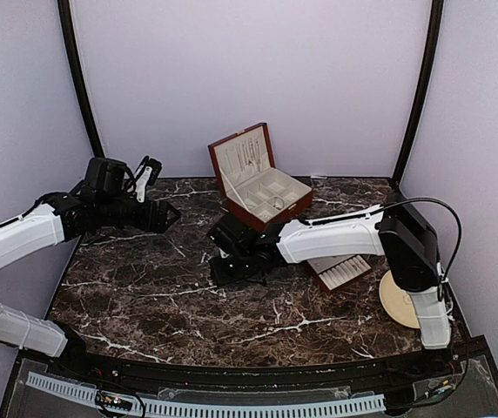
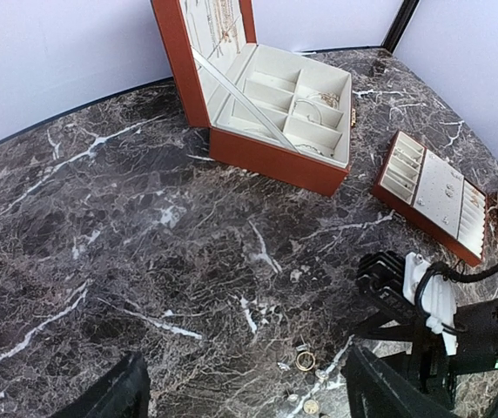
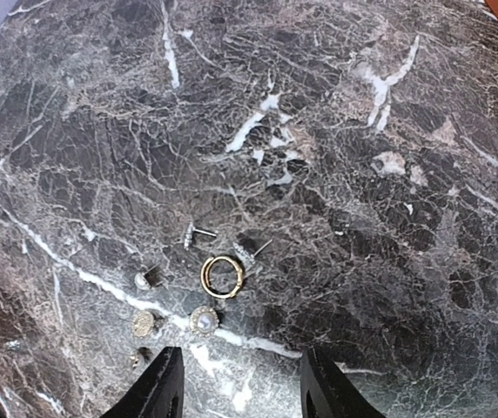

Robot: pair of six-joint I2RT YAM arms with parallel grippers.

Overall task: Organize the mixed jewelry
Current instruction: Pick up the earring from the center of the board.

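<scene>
The mixed jewelry lies loose on the dark marble table (image 1: 144,296). In the right wrist view I see a small gold ring (image 3: 222,276), two bar-like studs (image 3: 194,233) above it, a pearl-centred stud (image 3: 204,320) and a round gold stud (image 3: 144,323). My right gripper (image 3: 240,387) is open and empty, hovering just near of these pieces; it also shows in the top view (image 1: 232,261). The ring also shows in the left wrist view (image 2: 305,360). My left gripper (image 1: 166,216) is open and empty, held above the table's far left.
An open red-brown wooden box (image 1: 258,178) with cream lining stands at the back centre. Its removed cream-lined tray (image 1: 343,272) lies partly under the right arm. A round beige plate (image 1: 401,300) sits at the right edge. Curtain walls surround the table.
</scene>
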